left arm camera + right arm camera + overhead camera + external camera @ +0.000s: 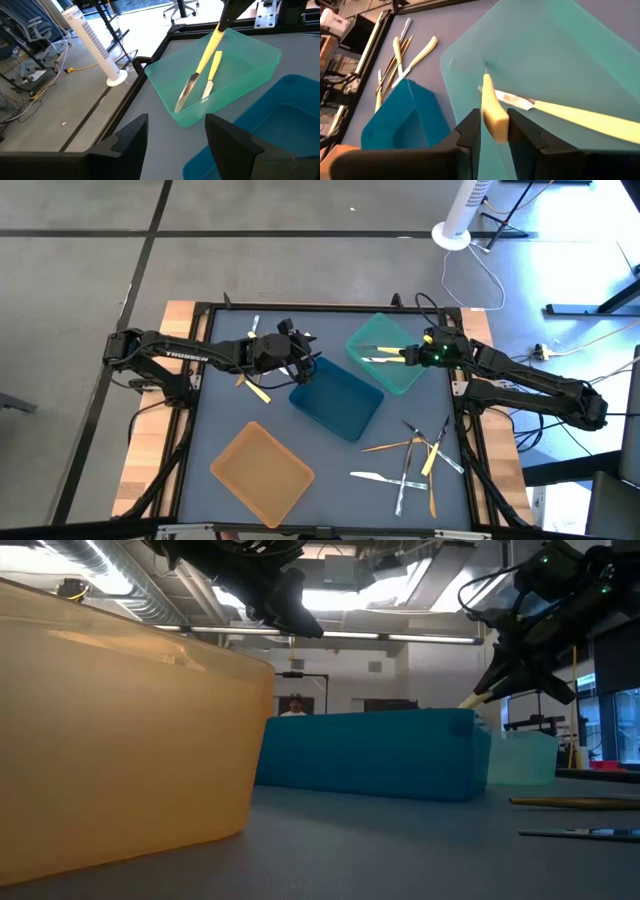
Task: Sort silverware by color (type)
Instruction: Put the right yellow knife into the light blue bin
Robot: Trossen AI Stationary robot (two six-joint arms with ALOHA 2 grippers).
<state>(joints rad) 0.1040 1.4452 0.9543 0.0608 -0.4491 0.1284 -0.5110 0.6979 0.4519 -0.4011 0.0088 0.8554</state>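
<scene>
My right gripper (pixel 493 122) hovers over the teal tray (pixel 395 375), shut on a yellow-handled knife (pixel 202 62) whose silvery blade points down into the tray. A second yellow-handled knife (pixel 580 119) lies flat on the tray's floor. My left gripper (pixel 177 135) is open and holds nothing; it hangs above the far left corner of the blue tray (pixel 335 405). More silverware lies on the table: a few yellow and white pieces (pixel 252 383) near the left arm and a mixed pile (pixel 415 460) at the right near side. My right gripper pinches the knife's yellow handle at its free end (pixel 492 117) between its two fingers. The fingers come slanting down from the table's right. The knife is lifted and slopes below the fingers, blade end (pixel 186 94) low inside the teal tray; I cannot tell whether the tip touches the floor.
An orange tray (pixel 262 470) stands at the near left of the table, large in the low view (pixel 120 730). The blue tray sits between it and the teal tray. A black frame (pixel 330 308) borders the table. A white tower fan (pixel 462 215) stands on the room's floor beyond.
</scene>
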